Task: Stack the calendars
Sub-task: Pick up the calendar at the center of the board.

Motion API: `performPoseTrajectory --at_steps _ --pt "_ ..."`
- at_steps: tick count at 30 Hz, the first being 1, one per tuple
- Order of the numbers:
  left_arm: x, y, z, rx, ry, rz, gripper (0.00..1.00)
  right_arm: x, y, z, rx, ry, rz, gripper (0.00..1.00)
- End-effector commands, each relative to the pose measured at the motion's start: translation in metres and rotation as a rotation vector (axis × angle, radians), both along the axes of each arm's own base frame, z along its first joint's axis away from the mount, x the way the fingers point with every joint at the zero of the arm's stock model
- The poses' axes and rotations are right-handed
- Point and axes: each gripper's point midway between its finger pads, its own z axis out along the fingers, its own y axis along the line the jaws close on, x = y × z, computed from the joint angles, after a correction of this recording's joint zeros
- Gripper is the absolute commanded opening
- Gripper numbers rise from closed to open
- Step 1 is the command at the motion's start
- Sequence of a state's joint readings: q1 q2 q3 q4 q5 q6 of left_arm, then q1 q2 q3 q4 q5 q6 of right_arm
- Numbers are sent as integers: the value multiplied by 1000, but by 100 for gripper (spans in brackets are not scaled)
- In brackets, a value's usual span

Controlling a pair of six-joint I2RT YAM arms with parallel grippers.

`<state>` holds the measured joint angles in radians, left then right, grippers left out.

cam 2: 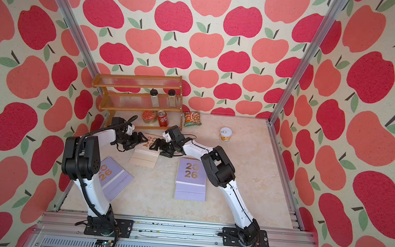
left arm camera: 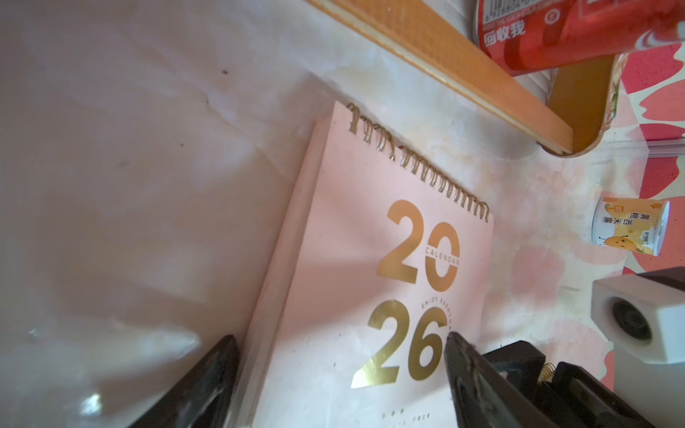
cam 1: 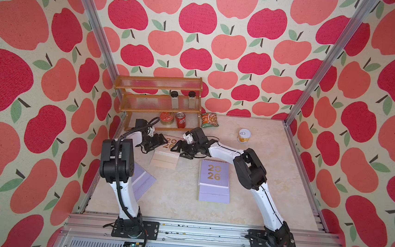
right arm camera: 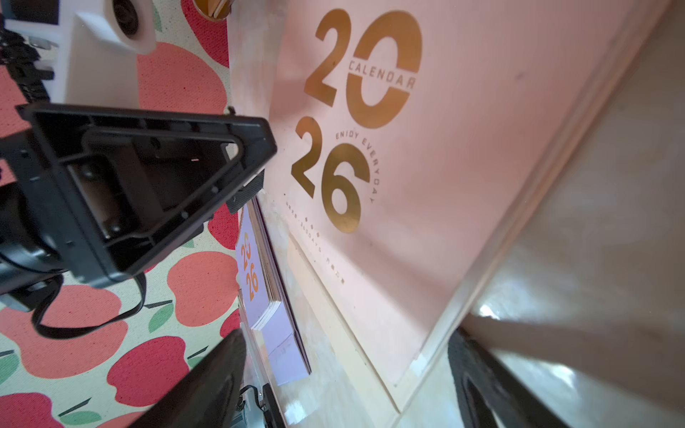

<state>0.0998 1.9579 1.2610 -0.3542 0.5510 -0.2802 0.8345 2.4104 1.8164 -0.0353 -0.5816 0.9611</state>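
Calendar, flat pink rectangle, gold foil numerals, wire spiral.

This is looking like a robot lab booth that's playing at being a home pantry, not anybody's actual kitchen. Aluminium framing is boxing in apple-print walls around a marble-look tabletop, and two robot arms are sitting bolted onto it at the front, with cables trailing off them. A little wooden rack with spice jars and a cola can is doing the homey bit, with calendars lying around like props.
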Motion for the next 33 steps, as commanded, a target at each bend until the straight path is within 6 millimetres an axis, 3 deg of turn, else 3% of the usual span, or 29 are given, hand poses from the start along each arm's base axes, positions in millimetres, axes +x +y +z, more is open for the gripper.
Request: performPoseTrajectory --at_steps 1,12,20,27,33 --pt "-19 -36 7 -158 51 -65 84 -14 25 79 227 -113 89 86" --pt "-20 -38 8 -163 51 -72 83 -16 20 94 251 -146 70 83" --pt "-21 -42 12 -155 40 -93 82 -16 17 86 224 -138 55 77" --pt "-21 -40 16 -133 25 -93 82 -16 14 80 199 -139 47 38" --pt "-21 -37 21 -108 3 -88 82 -16 13 77 184 -142 45 21"
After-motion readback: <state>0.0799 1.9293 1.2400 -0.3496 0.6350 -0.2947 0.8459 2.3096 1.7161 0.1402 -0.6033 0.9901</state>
